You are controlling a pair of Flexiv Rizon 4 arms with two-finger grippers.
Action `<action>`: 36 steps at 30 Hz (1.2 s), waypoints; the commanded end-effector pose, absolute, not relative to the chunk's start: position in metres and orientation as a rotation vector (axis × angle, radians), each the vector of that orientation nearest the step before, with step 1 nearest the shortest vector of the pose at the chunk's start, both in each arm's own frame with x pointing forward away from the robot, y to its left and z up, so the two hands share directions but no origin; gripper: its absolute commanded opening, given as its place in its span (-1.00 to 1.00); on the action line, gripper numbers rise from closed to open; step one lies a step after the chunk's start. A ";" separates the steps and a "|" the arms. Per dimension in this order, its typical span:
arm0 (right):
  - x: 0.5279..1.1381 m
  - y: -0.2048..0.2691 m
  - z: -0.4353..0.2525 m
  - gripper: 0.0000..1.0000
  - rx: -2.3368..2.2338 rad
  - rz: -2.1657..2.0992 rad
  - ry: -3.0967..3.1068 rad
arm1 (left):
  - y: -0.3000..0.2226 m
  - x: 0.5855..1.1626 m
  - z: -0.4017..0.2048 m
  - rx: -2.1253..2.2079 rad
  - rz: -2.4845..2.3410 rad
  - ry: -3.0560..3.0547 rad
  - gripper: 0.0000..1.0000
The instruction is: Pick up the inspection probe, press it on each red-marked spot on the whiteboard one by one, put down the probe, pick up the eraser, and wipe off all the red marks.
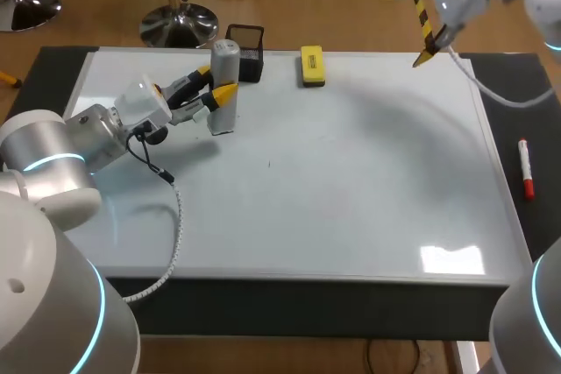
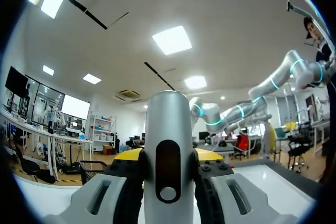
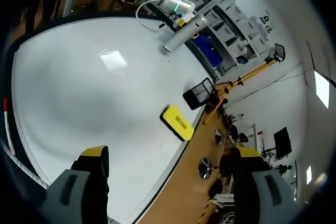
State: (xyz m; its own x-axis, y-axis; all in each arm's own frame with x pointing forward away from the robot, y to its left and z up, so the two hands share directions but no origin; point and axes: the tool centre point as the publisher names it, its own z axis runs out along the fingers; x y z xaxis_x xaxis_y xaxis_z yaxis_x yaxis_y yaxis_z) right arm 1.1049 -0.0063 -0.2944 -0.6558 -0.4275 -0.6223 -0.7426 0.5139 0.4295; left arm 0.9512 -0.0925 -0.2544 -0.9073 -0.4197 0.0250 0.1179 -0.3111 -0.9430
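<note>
Silver probe (image 1: pixel 225 85) upright above whiteboard (image 1: pixel 351 181), left hand (image 1: pixel 214 83) gripping

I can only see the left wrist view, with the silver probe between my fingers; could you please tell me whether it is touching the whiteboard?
Observer: No, the head view shows the probe upright, its base held above the whiteboard near the far left corner.
Operator: Are any red marks visible?
Observer: I see none on it.
Operator: Where is the eraser?
Observer: The yellow eraser lies by the far edge, right of the black holder.
</note>
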 end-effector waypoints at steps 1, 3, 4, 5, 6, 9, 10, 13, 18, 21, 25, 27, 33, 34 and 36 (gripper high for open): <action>1.119 -0.006 -0.298 1.00 -0.947 1.011 2.350 | -0.092 0.951 -0.254 -0.381 -2.270 1.597 -1.00; 1.121 -0.005 -0.297 1.00 -0.955 1.052 2.302 | -0.092 0.951 -0.254 -0.381 -2.270 1.597 -1.00; 1.122 -0.004 -0.296 1.00 -0.932 1.061 2.301 | -0.092 0.951 -0.254 -0.381 -2.270 1.597 -1.00; 1.123 -0.004 -0.295 1.00 -0.930 1.085 2.292 | -0.092 0.951 -0.254 -0.381 -2.270 1.597 -1.00; 1.124 -0.004 -0.295 1.00 -0.920 1.095 2.299 | -0.092 0.951 -0.254 -0.381 -2.270 1.597 -1.00; 1.127 -0.004 -0.294 1.00 -0.883 1.109 2.323 | -0.092 0.951 -0.254 -0.381 -2.270 1.597 -1.00; 1.128 -0.004 -0.294 1.00 -0.870 1.112 2.339 | -0.092 0.951 -0.254 -0.381 -2.270 1.597 -1.00; 1.131 -0.005 -0.290 1.00 -0.873 1.128 2.319 | -0.092 0.951 -0.254 -0.381 -2.270 1.597 -1.00; 1.135 -0.004 -0.285 1.00 -0.860 1.138 2.298 | -0.092 0.951 -0.254 -0.381 -2.270 1.597 -1.00; 1.135 -0.003 -0.282 1.00 -0.870 1.132 2.299 | -0.092 0.951 -0.254 -0.381 -2.270 1.597 -1.00; 1.132 0.005 -0.276 1.00 -0.921 1.117 2.281 | -0.092 0.951 -0.254 -0.381 -2.270 1.597 -1.00; 1.131 0.006 -0.276 1.00 -0.901 1.122 2.322 | -0.092 0.951 -0.254 -0.381 -2.270 1.597 -1.00; 1.131 0.006 -0.276 1.00 -0.901 1.122 2.322 | -0.092 0.951 -0.254 -0.381 -2.270 1.597 -1.00; 1.131 0.006 -0.276 1.00 -0.901 1.122 2.322 | -0.092 0.951 -0.254 -0.381 -2.270 1.597 -1.00; 1.131 0.006 -0.276 1.00 -0.901 1.122 2.322 | -0.092 0.951 -0.254 -0.381 -2.270 1.597 -1.00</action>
